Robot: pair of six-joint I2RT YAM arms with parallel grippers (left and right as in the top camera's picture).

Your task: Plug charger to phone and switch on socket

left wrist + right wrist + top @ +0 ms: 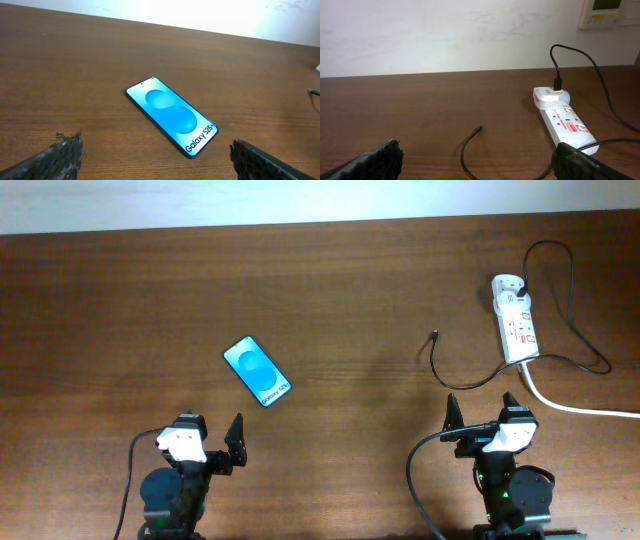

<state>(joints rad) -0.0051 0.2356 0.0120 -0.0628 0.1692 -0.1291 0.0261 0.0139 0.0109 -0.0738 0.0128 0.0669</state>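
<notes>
The phone [258,370] lies flat on the table, blue screen up, also in the left wrist view [171,115]. The socket [515,317] is a white power strip at the right, also in the right wrist view [564,119]. The black charger cable [573,310] is plugged into its far end and loops round to a free tip [435,335], which lies on the wood in the right wrist view [478,129]. My left gripper [208,442] is open and empty, near of the phone. My right gripper [482,415] is open and empty, near of the cable loop.
The socket's thick white cord [580,407] runs off to the right edge. A white wall and a wall panel [610,12] stand beyond the table's far edge. Bare brown wood lies between the phone and the cable tip.
</notes>
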